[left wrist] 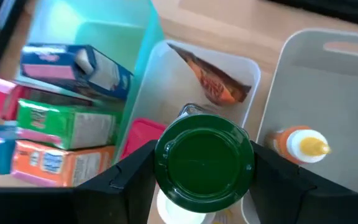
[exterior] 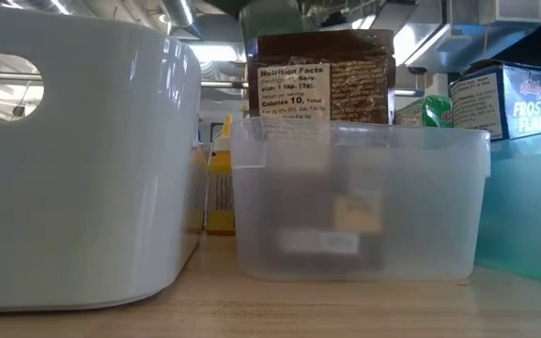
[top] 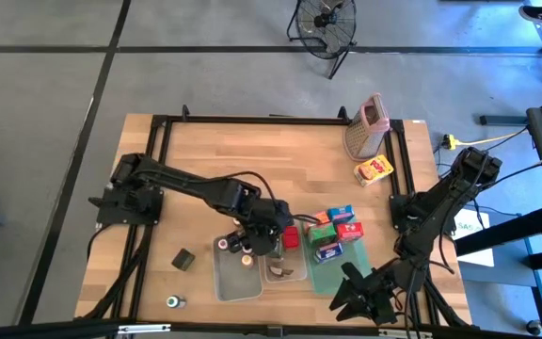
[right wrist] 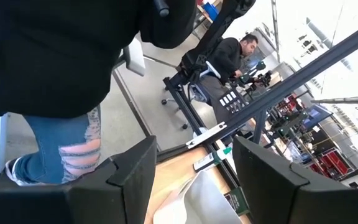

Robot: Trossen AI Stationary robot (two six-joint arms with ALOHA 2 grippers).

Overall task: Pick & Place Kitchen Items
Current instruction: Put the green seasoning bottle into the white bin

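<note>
Step in hand: the left gripper (left wrist: 204,180) was pinching a green-capped jar (left wrist: 204,158) by its sides and carrying it over the clear tubs; I judged this the carry-to-drop stage of one pick-and-place.
Hand state: the left fingers (left wrist: 132,180) were pressed against the jar from both sides, with the cap filling the gap between them.
Below the hand: the small clear tub (left wrist: 241,68) lay just ahead and under the jar, holding a brown packet (left wrist: 213,81); a red lid (left wrist: 145,134) showed close beside the jar.
To one side: the larger grey tub (left wrist: 328,74) with a yellow-capped bottle (left wrist: 300,143) inside.
To the other side: the green tray (left wrist: 104,31) packed with colourful cartons (left wrist: 67,121).
Next move: likely a lowering into a tub, then a release; the jar must clear the tub wall.
Room: tight, tub rims on both flanks.
Right gripper (top: 365,297): parked well apart at the table's near edge, fingers spread, empty.
</note>
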